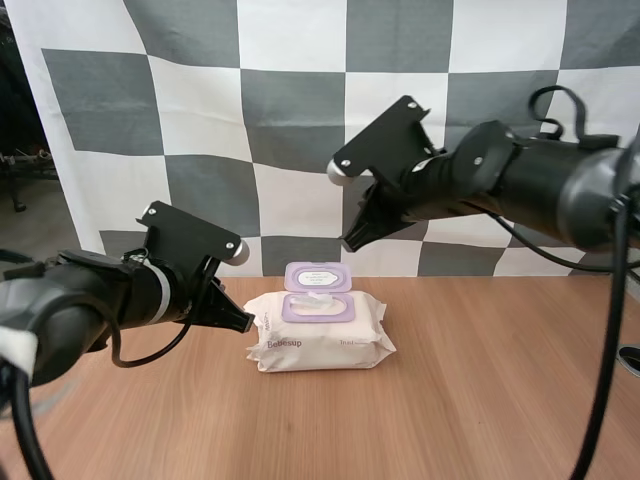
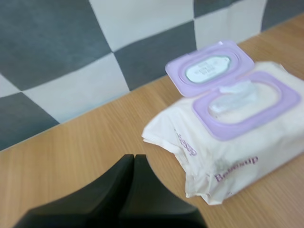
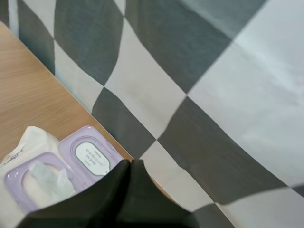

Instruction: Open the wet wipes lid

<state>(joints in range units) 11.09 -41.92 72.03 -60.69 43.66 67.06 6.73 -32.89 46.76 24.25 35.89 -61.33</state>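
Note:
A white pack of wet wipes (image 1: pixel 318 332) lies on the wooden table (image 1: pixel 480 400), its purple lid (image 1: pixel 318 278) flipped up and back so the oval opening (image 1: pixel 318 306) shows a wipe. My left gripper (image 1: pixel 245 322) sits low just left of the pack, fingers together as one dark wedge (image 2: pixel 134 164), a short way from the pack (image 2: pixel 237 142). My right gripper (image 1: pixel 350 242) hangs above and behind the pack, also shut (image 3: pixel 130 166), well above the raised lid (image 3: pixel 92 159).
Bare wood of the table stretches in front of the pack and to both sides. A dark object (image 1: pixel 630 358) shows at the table's right edge.

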